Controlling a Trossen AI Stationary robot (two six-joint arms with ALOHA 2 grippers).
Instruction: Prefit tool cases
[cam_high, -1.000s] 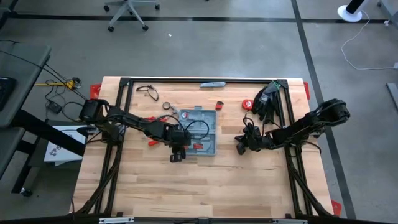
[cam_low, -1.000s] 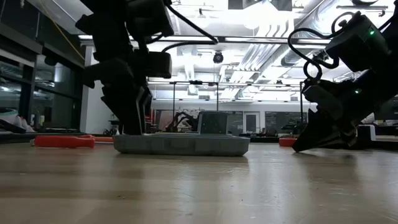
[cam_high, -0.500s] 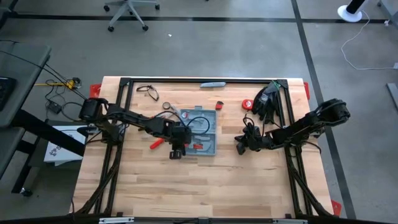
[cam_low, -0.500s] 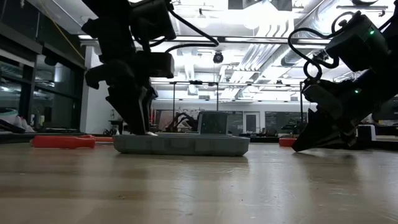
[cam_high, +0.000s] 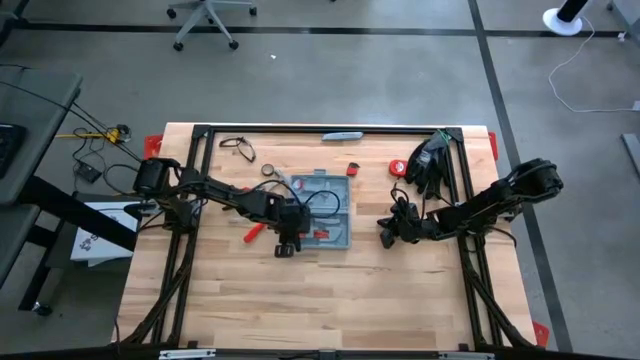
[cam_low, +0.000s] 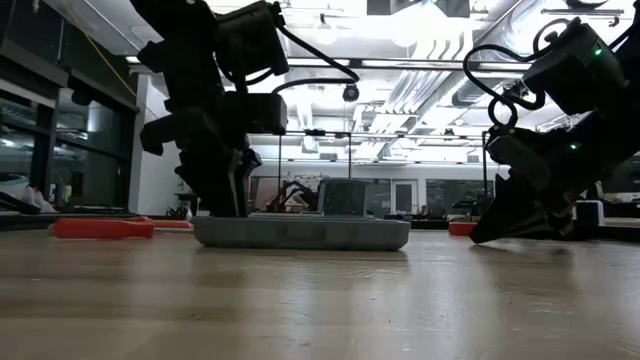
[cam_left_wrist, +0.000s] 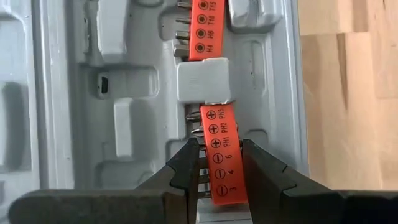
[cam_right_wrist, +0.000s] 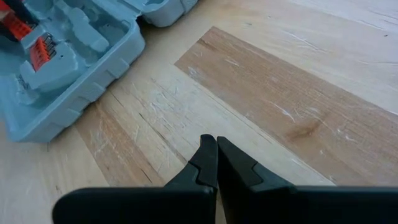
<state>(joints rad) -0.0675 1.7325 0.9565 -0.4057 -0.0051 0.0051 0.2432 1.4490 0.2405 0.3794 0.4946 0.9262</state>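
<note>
Tool case blue-grey, open flat, moulded recesses, red bit strips

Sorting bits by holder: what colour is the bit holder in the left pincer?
Orange-red bit holder with black markings; clearest in the left wrist view.

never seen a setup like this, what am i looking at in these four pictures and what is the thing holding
It is a robot with two dark arms at a wooden table, each ending in a two-finger gripper. One picture looks straight down, one looks level across the tabletop, and two come from cameras on the wrists. In the middle lies an open blue-grey tool case. The left gripper is over the case, its fingers closed on a red strip of screwdriver bits sitting in the moulded tray. The right gripper waits shut, low over bare wood beside the case. A red-handled tool and a few other small items lie around it.
</note>
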